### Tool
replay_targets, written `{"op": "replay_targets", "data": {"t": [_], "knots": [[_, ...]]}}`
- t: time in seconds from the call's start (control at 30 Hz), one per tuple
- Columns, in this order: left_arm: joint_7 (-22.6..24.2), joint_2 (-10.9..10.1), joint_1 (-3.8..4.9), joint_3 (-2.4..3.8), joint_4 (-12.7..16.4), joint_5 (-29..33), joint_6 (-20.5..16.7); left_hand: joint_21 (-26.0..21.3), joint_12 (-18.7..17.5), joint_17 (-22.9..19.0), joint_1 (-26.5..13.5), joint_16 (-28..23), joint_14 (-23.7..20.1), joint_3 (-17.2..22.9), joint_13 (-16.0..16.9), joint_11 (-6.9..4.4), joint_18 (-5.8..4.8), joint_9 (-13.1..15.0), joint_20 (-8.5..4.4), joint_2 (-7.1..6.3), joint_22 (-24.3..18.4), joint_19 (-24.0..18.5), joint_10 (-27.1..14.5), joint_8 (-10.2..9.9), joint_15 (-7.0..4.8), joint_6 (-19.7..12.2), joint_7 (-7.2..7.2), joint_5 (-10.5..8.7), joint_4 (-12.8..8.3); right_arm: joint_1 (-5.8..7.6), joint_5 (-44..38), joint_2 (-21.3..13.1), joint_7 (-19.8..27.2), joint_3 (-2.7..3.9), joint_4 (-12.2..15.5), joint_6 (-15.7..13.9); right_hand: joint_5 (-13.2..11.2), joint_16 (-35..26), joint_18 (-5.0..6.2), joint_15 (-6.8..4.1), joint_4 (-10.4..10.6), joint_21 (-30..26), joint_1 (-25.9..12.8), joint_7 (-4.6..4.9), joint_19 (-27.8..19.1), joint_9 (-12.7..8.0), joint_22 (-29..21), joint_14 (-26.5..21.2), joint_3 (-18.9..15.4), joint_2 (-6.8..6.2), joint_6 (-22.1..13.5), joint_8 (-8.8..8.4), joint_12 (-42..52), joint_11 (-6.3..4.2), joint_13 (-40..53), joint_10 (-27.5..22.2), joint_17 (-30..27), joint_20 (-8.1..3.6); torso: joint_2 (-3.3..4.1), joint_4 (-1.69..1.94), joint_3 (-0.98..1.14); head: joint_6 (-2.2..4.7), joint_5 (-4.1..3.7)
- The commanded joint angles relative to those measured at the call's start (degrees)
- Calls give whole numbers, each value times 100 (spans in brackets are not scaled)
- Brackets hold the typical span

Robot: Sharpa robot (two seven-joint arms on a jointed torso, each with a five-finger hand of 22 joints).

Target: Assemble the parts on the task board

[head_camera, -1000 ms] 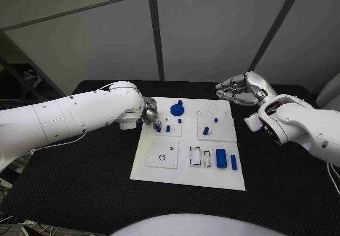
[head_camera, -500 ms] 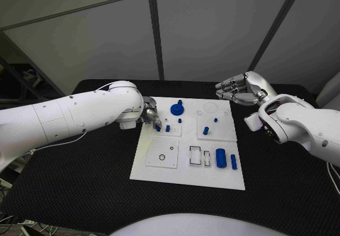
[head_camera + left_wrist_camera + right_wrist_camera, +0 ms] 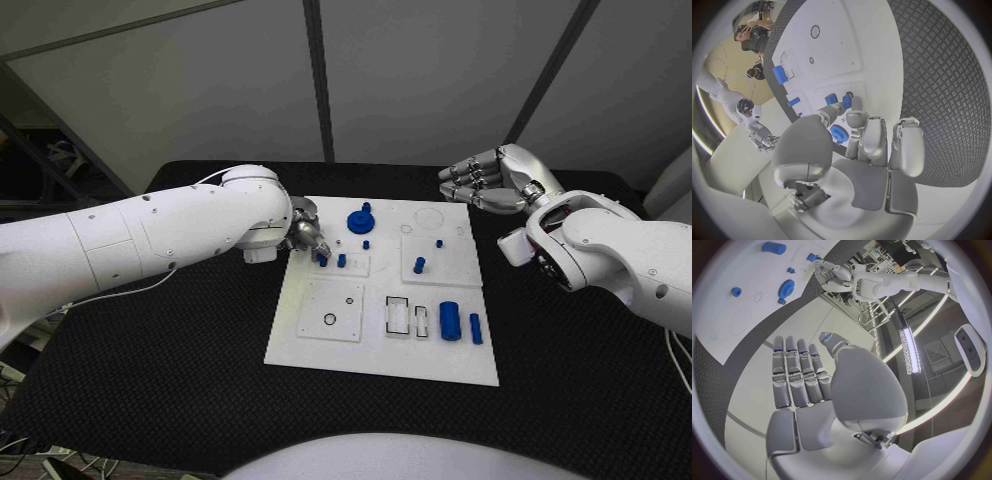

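The white task board [image 3: 378,352] lies mid-table. My left hand [image 3: 306,238] hovers at the board's far-left edge, thumb and a finger pinching a small blue peg [image 3: 322,258] [image 3: 847,100] just over the board. A second peg [image 3: 342,262] stands beside it. The blue gear [image 3: 361,220] [image 3: 839,134] sits just beyond my fingers. My right hand [image 3: 490,180] [image 3: 804,385] hangs above the table past the board's far-right corner, holding nothing, its fingers straight and side by side in the right wrist view.
More blue pegs [image 3: 420,266] stand on the board's right half. A fat blue cylinder [image 3: 450,321] and a thin bar [image 3: 476,329] lie near its right edge beside rectangular slots [image 3: 397,316]. Black matting [image 3: 173,380] surrounds the board.
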Motion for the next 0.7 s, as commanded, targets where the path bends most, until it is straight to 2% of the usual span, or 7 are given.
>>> {"op": "replay_targets", "data": {"t": [0.03, 0.5, 0.7], "knots": [[-32, 23, -27, -18, 5, -3, 83, 29, 22, 7, -40, 31, 178, -36, 12, 17, -111, -9, -45, -4, 718, 296, 17, -41, -16, 40, 0, -5, -1, 11, 13, -6, 27, 5, 14, 35, 29, 3, 61, 20, -7, -31, -66, 36, 45, -2, -5, -27, -20, 3, -11, -35, -20, 29, -8, -25, -5, -6, -1, -2, 1, -5, 0], [-35, -8, -27, -17, 70, -4, 147, 60, 61, 11, 103, 35, 180, -42, 59, -9, -119, -27, -55, 24, 751, 308, 43, -59, -30, 75, -35, 20, -92, 11, 13, -5, 30, 6, 9, 45, 29, 3, 61, 20, -7, -31, -66, 36, 45, -2, -5, -27, -20, 3, -11, -35, -20, 29, -8, -25, -5, -6, -3, 5, -4, -29, 8], [-45, -26, -27, -17, 75, -23, 54, -3, -1, 6, 492, 30, 179, 243, 13, 1, -104, -47, -66, 58, 708, 288, 18, -101, -32, 30, -7, 50, -384, 11, 13, -2, 32, 5, 4, 48, 29, 3, 61, 20, -7, -31, -66, 36, 45, -2, -5, -27, -20, 3, -11, -35, -20, 29, -8, -25, -5, -6, -5, 0, -4, -16, 16]]}}
